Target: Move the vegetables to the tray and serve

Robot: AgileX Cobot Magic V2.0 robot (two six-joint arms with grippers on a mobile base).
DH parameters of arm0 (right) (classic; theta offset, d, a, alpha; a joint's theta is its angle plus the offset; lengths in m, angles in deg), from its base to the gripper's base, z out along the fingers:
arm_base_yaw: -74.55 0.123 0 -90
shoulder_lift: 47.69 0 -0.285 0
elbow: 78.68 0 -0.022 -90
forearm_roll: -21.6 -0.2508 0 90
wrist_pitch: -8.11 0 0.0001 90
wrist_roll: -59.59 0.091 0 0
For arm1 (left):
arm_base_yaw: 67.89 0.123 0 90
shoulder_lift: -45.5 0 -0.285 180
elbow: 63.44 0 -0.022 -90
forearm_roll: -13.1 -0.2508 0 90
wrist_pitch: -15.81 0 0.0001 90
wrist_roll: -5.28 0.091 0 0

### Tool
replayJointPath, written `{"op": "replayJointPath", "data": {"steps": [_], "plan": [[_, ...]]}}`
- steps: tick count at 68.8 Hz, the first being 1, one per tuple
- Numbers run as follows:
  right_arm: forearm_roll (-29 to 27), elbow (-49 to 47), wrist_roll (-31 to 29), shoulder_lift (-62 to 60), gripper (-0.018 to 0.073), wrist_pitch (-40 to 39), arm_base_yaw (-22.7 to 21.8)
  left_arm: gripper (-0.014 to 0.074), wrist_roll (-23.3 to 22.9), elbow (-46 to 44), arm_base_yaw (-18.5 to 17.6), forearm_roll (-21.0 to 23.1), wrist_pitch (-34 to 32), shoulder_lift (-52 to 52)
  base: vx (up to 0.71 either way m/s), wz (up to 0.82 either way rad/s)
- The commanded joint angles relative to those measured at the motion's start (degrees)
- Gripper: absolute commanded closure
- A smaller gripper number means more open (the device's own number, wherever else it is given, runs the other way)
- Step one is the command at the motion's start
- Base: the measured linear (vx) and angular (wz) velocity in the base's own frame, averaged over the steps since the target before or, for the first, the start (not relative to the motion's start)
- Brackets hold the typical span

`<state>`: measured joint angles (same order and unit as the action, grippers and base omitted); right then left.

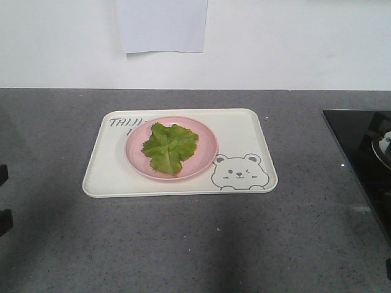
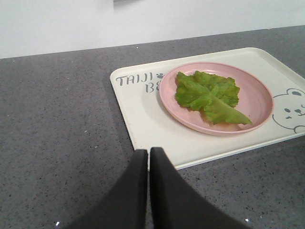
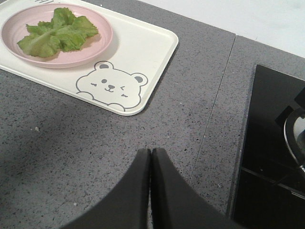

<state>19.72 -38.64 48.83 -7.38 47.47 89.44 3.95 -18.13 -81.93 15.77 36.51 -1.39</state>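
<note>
Lettuce leaves [image 1: 169,147] lie on a pink plate [image 1: 204,141] resting on the cream tray [image 1: 244,128], lettered "TAIJI" beside a winking bear. Left gripper [image 2: 148,157] hovers at the tray's near edge; right gripper [image 3: 151,156] hangs apart from the tray. Both are closed, empty.

Light-green vegetables [image 1: 169,147], pink plate [image 1: 203,141], cream tray [image 1: 244,131] with grey bear drawing, speckled grey counter [image 1: 183,244]

vegetables [image 1: 169,146]: crinkled green lettuce leaves with pale ribs, lying flat on a round pink plate [image 1: 204,152].
tray [image 1: 107,174]: cream rectangle, rounded corners, winking bear drawing, flat on the grey counter, carrying the plate.
</note>
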Motion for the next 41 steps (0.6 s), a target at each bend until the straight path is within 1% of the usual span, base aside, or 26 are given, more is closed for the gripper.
{"op": "replayJointPath", "data": {"steps": [1, 15, 25, 32, 41], "plan": [[0.3, -1.4, -0.2, 0.1, 0.0568, -3.3, -0.1, 0.0604, -0.4, -1.5, -0.2, 0.5, -3.8, 0.1, 0.0, 0.0], [0.3, -1.4, -0.2, 0.1, 0.0568, -3.3, -0.1, 0.0604, -0.4, -1.5, -0.2, 0.5, -3.5, 0.1, 0.0, 0.0], [0.3, -1.4, -0.2, 0.1, 0.0568, -3.3, -0.1, 0.0604, 0.0, 2.2, -0.2, -3.5, -5.4, 2.6, 0.0, 0.0], [0.3, -1.4, -0.2, 0.1, 0.0568, -3.3, -0.1, 0.0604, 0.0, 7.9, -0.1, -6.1, -11.5, 5.9, 0.0, 0.0], [0.3, -1.4, -0.2, 0.1, 0.0568, -3.3, -0.1, 0.0604, -1.3, 17.1, 1.6, -5.9, -20.7, 12.6, 0.0, 0.0]]}}
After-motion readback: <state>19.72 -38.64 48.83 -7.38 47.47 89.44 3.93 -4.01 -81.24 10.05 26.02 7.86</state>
